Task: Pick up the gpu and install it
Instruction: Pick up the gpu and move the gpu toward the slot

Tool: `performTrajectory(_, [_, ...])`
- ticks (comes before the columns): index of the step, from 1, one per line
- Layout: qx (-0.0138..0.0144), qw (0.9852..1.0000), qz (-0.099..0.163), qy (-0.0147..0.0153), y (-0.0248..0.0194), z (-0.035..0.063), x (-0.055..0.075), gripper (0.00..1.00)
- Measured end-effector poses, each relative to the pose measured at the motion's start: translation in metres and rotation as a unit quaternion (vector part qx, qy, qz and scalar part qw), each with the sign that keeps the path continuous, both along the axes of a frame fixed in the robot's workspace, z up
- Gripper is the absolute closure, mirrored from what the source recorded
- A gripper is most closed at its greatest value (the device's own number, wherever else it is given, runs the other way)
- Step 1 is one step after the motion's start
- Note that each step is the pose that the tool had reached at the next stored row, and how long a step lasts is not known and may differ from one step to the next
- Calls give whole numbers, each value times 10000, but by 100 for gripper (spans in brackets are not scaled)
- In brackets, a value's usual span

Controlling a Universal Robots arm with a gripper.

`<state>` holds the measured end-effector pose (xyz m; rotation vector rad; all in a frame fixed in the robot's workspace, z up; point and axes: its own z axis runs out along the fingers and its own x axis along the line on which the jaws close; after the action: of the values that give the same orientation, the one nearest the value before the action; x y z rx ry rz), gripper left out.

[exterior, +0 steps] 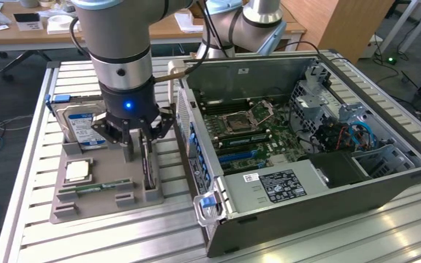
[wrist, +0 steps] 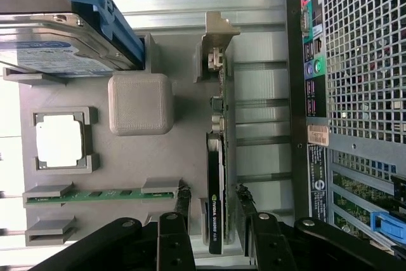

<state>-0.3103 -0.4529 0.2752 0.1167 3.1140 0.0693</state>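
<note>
The gpu stands on its edge in a slot of the grey holder tray, its black face to one side and its silver end bracket at the far end. My gripper is lowered over the card's near end, with one finger on each side of it and a small gap to the card on both sides. The jaws are open and hold nothing. In the exterior view the gripper hangs over the gpu, just left of the open computer case.
On the same holder tray sit a hard drive with a blue-white label, a CPU and a RAM stick. The case lies open with its motherboard exposed. A second robot arm's base stands behind.
</note>
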Motion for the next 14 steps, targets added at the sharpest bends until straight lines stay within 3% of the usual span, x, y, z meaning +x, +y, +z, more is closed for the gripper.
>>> performTrajectory(14, [1,10000,1,-1,0,-35,24,58])
